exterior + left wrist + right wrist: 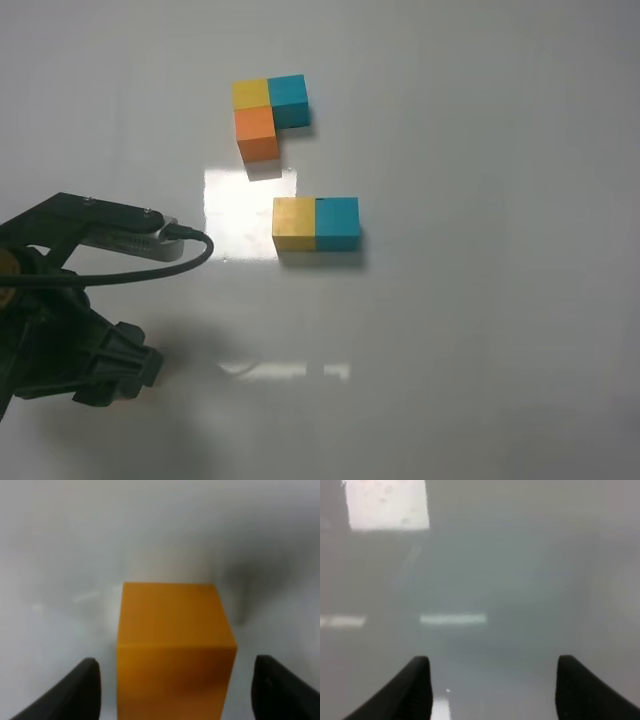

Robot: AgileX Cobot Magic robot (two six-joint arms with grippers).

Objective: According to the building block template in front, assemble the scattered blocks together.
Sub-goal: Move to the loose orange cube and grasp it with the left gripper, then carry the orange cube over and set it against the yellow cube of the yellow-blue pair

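Note:
The building block template (270,115) lies at the back: small yellow, teal and orange cubes joined in an L. Of the scattered blocks, the yellow cube (294,222) and the teal cube (338,222) sit side by side, touching, at mid table. The orange cube (175,645) shows only in the left wrist view, resting on the table between the fingers of my left gripper (175,690), which is open with a gap on each side. In the exterior view my left arm (90,350) hides that cube. My right gripper (492,690) is open over bare table.
The white table (480,330) carries bright light reflections (250,205) between the template and the paired cubes. A black cable (150,270) loops off the left arm. The right arm is outside the exterior view.

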